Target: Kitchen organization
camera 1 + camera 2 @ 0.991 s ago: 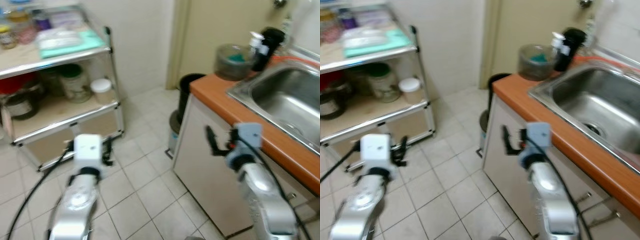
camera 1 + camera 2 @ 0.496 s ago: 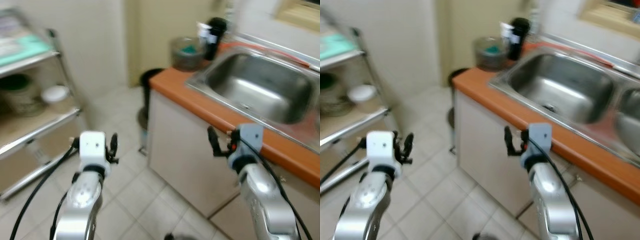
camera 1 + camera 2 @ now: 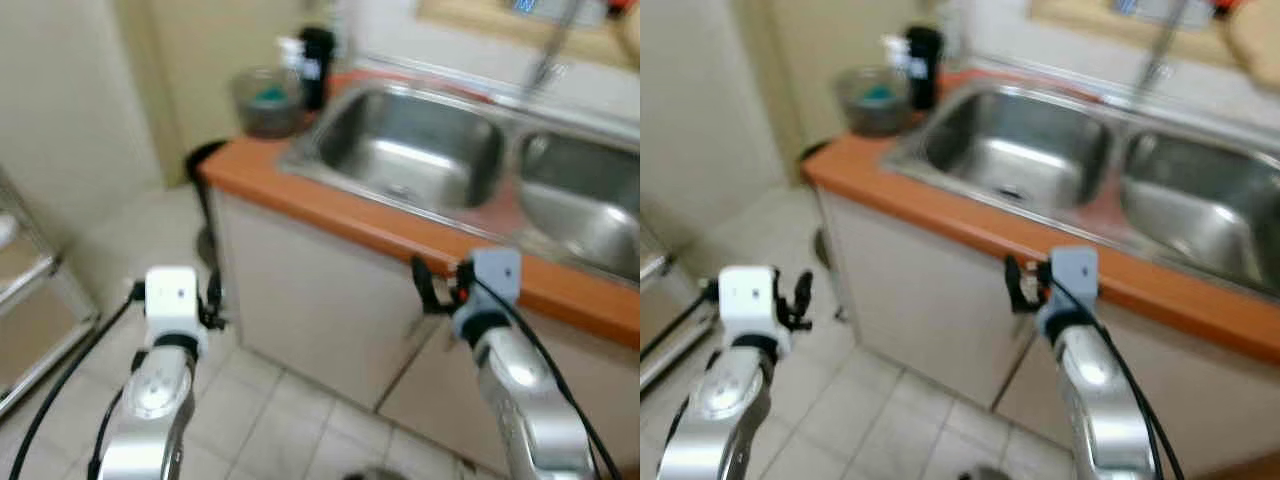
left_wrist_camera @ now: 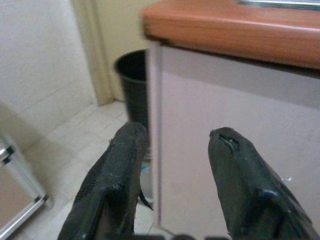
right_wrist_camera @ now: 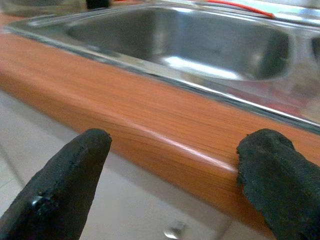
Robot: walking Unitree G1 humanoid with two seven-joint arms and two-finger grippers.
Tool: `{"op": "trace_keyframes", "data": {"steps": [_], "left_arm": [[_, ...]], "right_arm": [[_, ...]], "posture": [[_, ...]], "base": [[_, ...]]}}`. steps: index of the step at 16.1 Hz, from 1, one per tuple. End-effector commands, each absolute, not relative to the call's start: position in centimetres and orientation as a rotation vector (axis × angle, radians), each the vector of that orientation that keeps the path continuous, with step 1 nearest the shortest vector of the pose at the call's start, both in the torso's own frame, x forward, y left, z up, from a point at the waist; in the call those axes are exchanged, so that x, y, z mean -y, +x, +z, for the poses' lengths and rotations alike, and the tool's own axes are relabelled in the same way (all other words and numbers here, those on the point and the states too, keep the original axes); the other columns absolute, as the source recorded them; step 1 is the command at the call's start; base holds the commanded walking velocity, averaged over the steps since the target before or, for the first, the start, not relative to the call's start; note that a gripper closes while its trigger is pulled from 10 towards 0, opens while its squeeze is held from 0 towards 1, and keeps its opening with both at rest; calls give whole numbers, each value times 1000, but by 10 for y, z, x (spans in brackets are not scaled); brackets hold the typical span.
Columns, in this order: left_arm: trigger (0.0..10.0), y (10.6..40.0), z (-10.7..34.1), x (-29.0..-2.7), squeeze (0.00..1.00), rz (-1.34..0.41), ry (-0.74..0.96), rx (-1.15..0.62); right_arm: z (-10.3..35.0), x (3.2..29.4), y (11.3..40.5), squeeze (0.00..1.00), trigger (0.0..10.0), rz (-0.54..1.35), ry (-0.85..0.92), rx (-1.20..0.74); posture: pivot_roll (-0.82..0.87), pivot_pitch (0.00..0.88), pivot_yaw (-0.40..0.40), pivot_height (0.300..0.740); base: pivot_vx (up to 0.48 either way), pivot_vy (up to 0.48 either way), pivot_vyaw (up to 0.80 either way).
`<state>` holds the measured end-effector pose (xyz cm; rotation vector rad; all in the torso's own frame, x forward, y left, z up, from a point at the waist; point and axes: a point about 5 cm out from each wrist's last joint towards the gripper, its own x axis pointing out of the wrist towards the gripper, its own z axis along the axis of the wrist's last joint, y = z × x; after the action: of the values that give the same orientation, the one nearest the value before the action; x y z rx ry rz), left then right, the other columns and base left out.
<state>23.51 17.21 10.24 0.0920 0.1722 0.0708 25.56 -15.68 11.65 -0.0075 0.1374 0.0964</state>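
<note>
Rack: a strip of metal shelf frame (image 3: 40, 290) sits at your nine o'clock, low and at the edge of the head view; too little shows to say what it carries.
Left gripper: your left gripper (image 4: 172, 165) hangs at about seven o'clock, fingers spread with nothing between them, aimed at the pale cabinet side (image 4: 225, 130). Carried free like this, it looks parked for walking rather than set for a grasp.
Bin: a dark bin (image 4: 132, 85) stands on the floor at about eleven o'clock, tucked against the cabinet end, likely kept there to take scraps from the counter.
Counter corner: a clear container with something teal inside (image 3: 265, 100) and a black bottle (image 3: 317, 65) stand just beside each other at about eleven o'clock, behind the basin's far corner. These are the likeliest things for you to organise; neither is held.
Sink: the steel double sink (image 3: 470, 120) runs from twelve to two o'clock, set into the orange countertop (image 5: 150, 125); its basins look bare, though the view is blurred.
Right gripper: your right gripper (image 5: 172, 180) is at about four o'clock, close to the counter's front edge, jaws wide apart and pinching nothing. That height suits a reach over the edge.
</note>
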Motion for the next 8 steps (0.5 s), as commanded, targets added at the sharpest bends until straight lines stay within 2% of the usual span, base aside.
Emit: {"op": "trace_keyframes", "data": {"steps": [1, 8], "left_arm": [[10000, 239, 102, -164, 0, 46, 92, -174], [10000, 240, 104, -168, 0, 62, 86, -151]], "right_arm": [[114, 165, 252, 1000, 10000, 67, -15, -155], [114, 163, 249, 1000, 10000, 63, -22, -158]], "posture": [[-30, 0, -11, 740], [-35, 0, -8, 740]], "base": [[0, 0, -800], [0, 0, -800]]}}
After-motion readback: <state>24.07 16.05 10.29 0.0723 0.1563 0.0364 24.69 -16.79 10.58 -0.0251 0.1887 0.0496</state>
